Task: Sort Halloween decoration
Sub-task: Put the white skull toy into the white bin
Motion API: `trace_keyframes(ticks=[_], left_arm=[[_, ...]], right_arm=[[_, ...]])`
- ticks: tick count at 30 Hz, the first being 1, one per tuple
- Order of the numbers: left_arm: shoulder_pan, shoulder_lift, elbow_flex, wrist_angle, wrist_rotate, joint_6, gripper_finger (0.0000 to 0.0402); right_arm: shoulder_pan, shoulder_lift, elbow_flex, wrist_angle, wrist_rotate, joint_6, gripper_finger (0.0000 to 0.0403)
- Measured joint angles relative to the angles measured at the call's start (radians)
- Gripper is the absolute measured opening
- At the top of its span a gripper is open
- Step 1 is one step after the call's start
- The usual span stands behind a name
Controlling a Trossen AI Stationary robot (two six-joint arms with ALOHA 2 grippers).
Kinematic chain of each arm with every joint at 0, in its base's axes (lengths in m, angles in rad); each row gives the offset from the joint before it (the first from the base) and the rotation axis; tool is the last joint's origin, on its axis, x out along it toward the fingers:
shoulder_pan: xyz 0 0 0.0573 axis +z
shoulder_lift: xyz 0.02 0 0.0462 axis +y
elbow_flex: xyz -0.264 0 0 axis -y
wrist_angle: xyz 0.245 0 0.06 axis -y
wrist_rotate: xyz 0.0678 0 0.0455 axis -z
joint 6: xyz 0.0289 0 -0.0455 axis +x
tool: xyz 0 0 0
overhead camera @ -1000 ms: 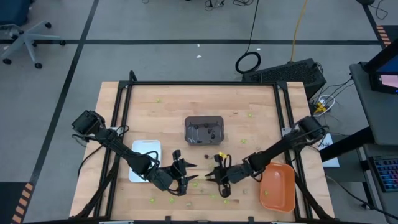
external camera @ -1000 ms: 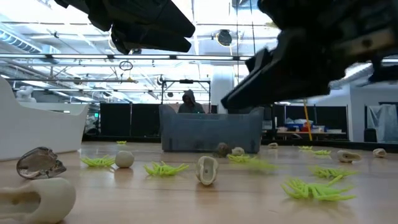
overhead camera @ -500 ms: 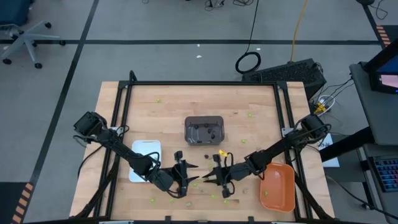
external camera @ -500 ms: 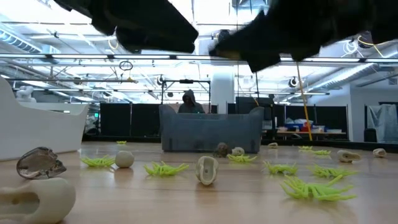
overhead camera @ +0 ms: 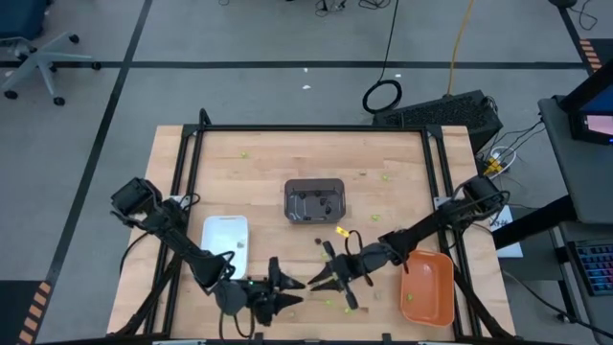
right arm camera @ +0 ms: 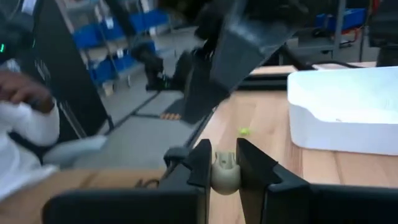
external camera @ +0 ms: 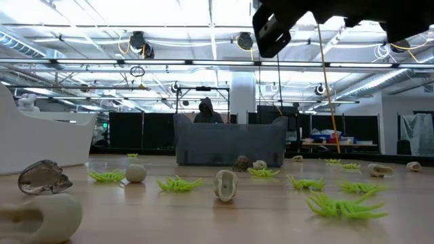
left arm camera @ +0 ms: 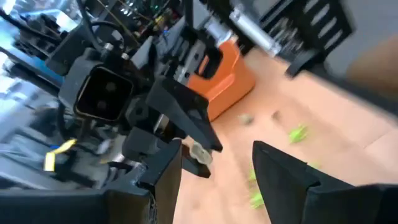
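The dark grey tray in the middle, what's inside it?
From above, the dark grey tray holds a few small dark trinkets on its floor. They blend with it, so their number is unclear. From table height its wall hides everything inside.

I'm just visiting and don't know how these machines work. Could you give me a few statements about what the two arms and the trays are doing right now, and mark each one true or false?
1. The right gripper is pinching a pale tan trinket. True.
2. The left gripper is closed around a green trinket. False: its fingers stand open and hold nothing.
3. The orange tray sits on the right side of the table, near the right arm. True.
4. The white tray is stacked inside the dark grey tray. False: they lie apart, the white one to the left.
5. Green trinkets lie scattered on the table. True.
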Motion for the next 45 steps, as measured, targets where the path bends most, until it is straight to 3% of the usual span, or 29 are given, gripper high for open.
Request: trace_keyframes(ticks=[9,19,36,45], left_arm=[[0.031,0.012,0.068,-0.148,-0.077,0.08,0.0191],[0.076,0.013,0.07,-0.135,-0.08,0.1,0.0191],[0.067,0.013,0.07,-0.074,-0.081,0.302,0.0191],[0.069,0.013,0.07,-0.074,-0.084,0.305,0.0191]], right_arm=[[-0.028,0.0,0.0,0.062,0.002,0.081,0.0031],[-0.041,0.0,0.0,0.088,0.008,0.095,0.0031],[-0.047,0.0,0.0,0.114,0.014,0.099,0.0032],[-0.048,0.0,0.0,0.112,0.014,0.099,0.0032]])
